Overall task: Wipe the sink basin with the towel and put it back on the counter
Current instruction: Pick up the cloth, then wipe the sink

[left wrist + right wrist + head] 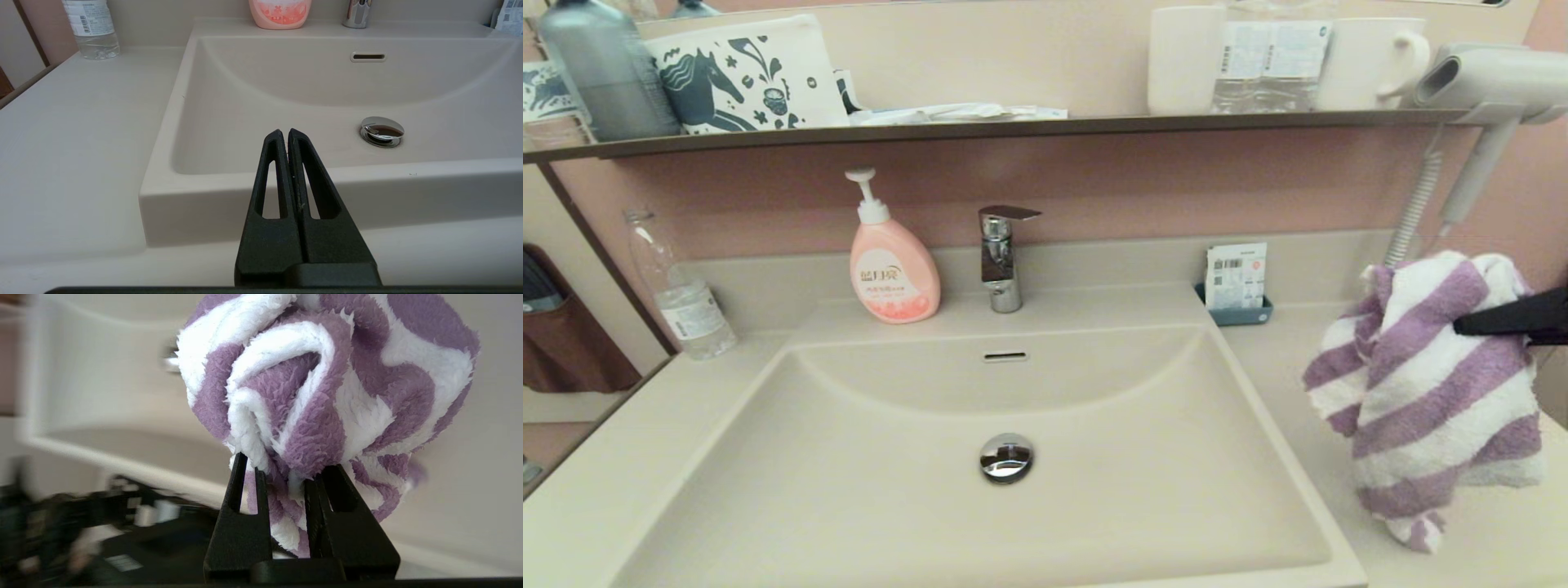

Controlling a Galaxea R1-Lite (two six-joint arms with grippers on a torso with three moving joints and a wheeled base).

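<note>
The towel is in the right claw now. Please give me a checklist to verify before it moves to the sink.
1. Right claw shut on the towel: ok.
2. Towel lifted clear of the counter: cannot tell; its lowest corner hangs close.
3. Sink basin free of objects: ok; only the drain plug is there.
4. Left claw outside the basin, shut: ok.
5. Soap bottle and faucet behind the basin, away from the wiping area: ok.
</note>
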